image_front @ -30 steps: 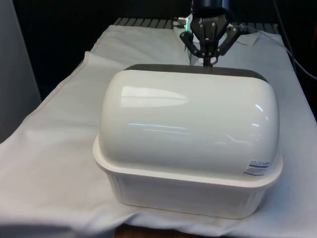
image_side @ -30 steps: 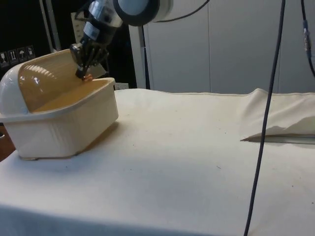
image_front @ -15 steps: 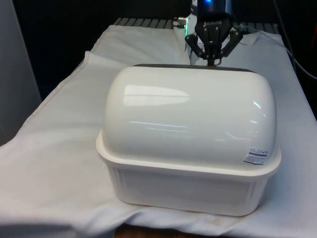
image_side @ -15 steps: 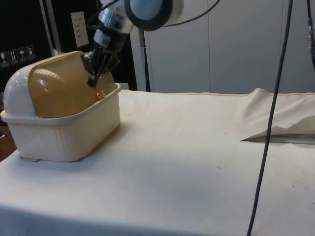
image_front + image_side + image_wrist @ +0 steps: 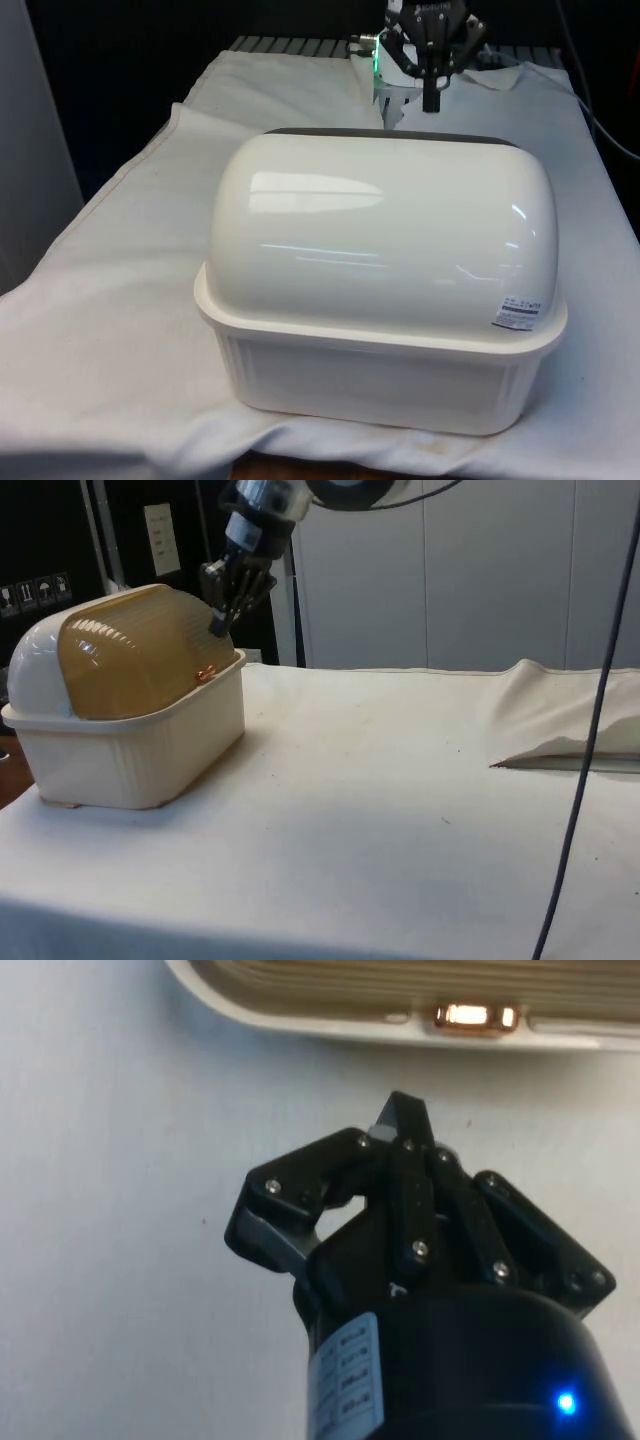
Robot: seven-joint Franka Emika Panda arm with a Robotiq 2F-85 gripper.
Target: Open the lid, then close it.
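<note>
Resting on the white cloth (image 5: pixel 400 810), the bread box (image 5: pixel 385 370) is seen with its domed lid (image 5: pixel 135 665) rolled down shut.
The gripper (image 5: pixel 216 628) is held just above the lid's lower edge, clear of its copper handle (image 5: pixel 470 1016), fingers pressed together on nothing.

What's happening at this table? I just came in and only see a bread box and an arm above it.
A robot arm is working a bread box with a roll-top lid. The lid is down over the box, its small copper handle at the front edge. The gripper, fingers together and empty, hangs just above the lid's front edge, clear of the handle. The box sits on the white cloth.
</note>
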